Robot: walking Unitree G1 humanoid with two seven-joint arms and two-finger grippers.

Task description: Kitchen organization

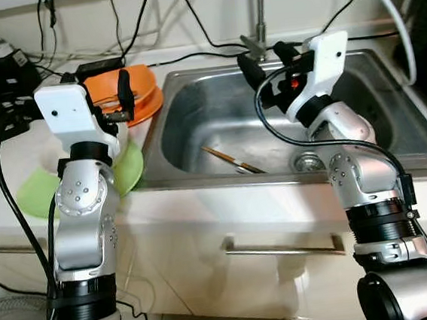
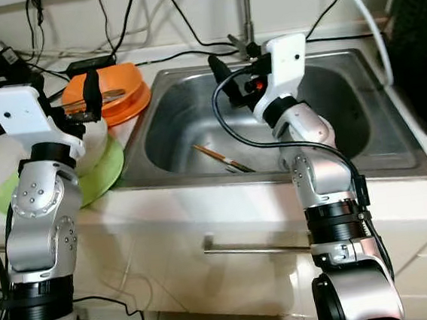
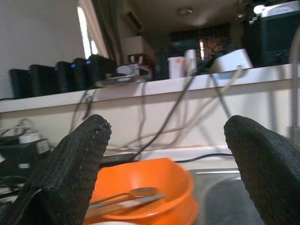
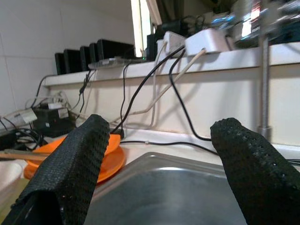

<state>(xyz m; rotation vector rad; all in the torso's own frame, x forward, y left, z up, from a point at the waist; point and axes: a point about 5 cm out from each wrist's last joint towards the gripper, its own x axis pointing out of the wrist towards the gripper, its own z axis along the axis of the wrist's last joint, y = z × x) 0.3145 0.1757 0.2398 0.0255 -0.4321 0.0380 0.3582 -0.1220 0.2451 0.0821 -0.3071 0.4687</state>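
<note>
On the floor of the steel sink (image 1: pixel 195 124) lie the chopsticks (image 1: pixel 232 160) — thin, stiff, light, probably slippery on wet metal. The right tool (image 1: pixel 266 62) hovers open above the basin; the left tool (image 1: pixel 121 101), also open, hangs over the orange bowl (image 1: pixel 142 82) on the counter (image 1: pixel 202 199). Pinching both sticks near their middle seems best.

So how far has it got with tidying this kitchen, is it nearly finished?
Probably not. Already gathered, it seems: an orange bowl holding utensils, on an orange plate beside the sink. In hand: nothing. The left gripper hangs open near that bowl, and the right gripper hangs open above the sink. Left to do: chopsticks lying in the basin, and the green plate on the counter.
</note>
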